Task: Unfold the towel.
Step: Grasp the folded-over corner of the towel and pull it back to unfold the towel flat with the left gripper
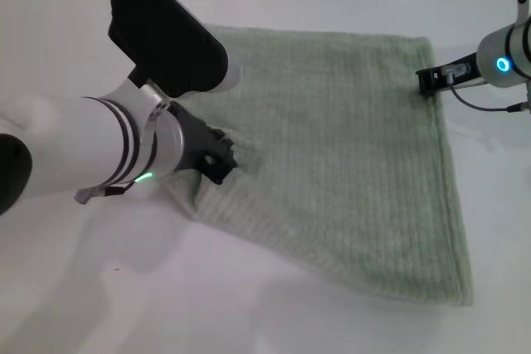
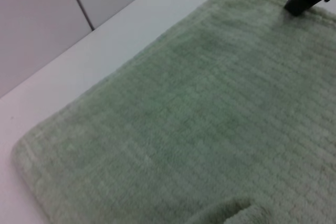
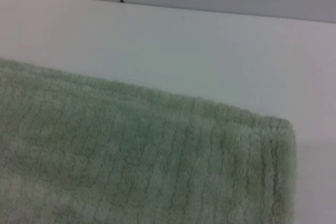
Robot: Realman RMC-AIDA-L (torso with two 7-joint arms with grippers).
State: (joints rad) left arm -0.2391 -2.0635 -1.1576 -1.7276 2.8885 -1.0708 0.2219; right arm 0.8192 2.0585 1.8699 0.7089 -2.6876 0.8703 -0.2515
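On the table (image 1: 348, 6), towel (image 1: 348, 163) lies mostly spread, bunched up at its left side; left end effector (image 1: 222, 162) touches it.

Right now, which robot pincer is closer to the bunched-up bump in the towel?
Left. The left pincer sits right at the bump on the towel; the right pincer is across at the far corner.

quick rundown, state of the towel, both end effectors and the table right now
towel: spread nearly flat, bunched into a fold at its left edge
left end effector: down on the towel's bunched left edge
right end effector: at the towel's far right corner
table: white, towel lying on it
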